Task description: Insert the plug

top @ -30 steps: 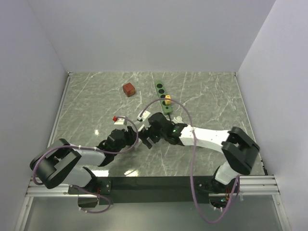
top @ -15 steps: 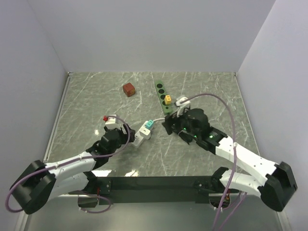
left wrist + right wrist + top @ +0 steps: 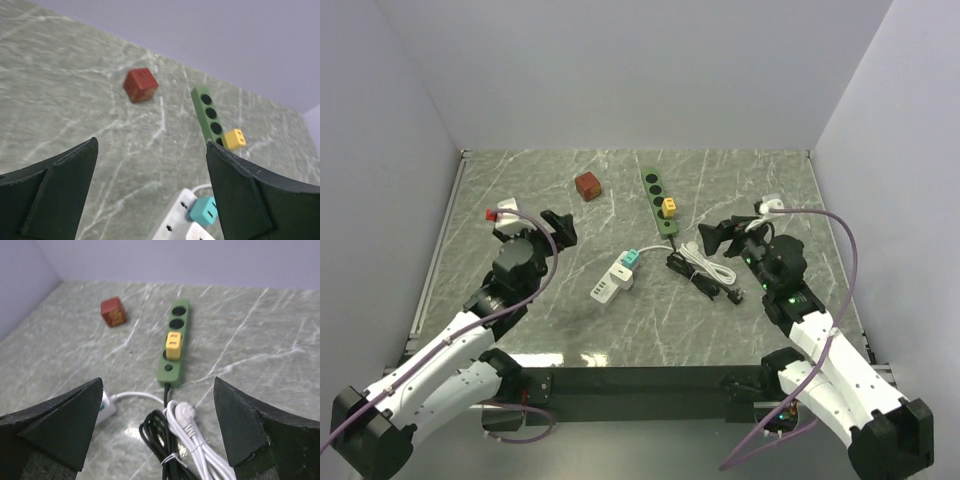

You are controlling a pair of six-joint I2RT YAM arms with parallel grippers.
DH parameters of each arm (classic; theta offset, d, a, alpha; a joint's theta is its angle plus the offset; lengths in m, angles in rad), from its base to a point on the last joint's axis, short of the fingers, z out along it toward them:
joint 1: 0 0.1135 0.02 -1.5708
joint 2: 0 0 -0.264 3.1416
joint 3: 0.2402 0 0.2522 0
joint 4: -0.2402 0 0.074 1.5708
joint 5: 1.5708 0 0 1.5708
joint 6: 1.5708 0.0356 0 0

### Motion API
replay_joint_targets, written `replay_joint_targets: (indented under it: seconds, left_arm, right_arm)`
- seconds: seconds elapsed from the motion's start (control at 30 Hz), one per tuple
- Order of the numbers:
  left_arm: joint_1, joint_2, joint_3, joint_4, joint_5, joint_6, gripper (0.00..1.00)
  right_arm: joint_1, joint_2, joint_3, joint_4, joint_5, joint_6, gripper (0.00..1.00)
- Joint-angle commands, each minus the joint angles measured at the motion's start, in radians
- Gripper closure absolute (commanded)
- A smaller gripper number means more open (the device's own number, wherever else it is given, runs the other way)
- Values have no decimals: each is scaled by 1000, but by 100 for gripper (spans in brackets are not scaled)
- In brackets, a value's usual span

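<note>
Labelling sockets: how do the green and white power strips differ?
The green power strip is long, with round sockets, carrying a yellow plug; the white power strip is shorter, carrying a teal plug. Green lies farther back, white farther forward. Both lie flat.

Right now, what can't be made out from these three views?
- White power strip: in the left wrist view, cut off by the bottom edge, so its sockets can't be counted.
- The same strip in the right wrist view: mostly behind the right pincer's finger.
- Cable bundle: in the right wrist view, runs off the bottom edge.
- Teal plug: in the top view, too small to judge how deep it sits.
</note>
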Motion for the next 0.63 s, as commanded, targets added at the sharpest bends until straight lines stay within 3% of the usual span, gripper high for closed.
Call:
replay_joint_targets:
  seconds: [0.0, 0.17, 0.6]
  left_arm:
    - [9, 21, 79, -119, -110, 49, 5]
    - [9, 58, 142, -141, -190, 43, 5]
    - [9, 81, 133, -58, -222, 79, 5]
  right_arm:
    - [-63, -38, -30, 125, -43, 64, 3]
    - [-106, -61, -44, 146, -51, 81, 3]
    - [-135, -88, -66, 192, 6, 88, 2]
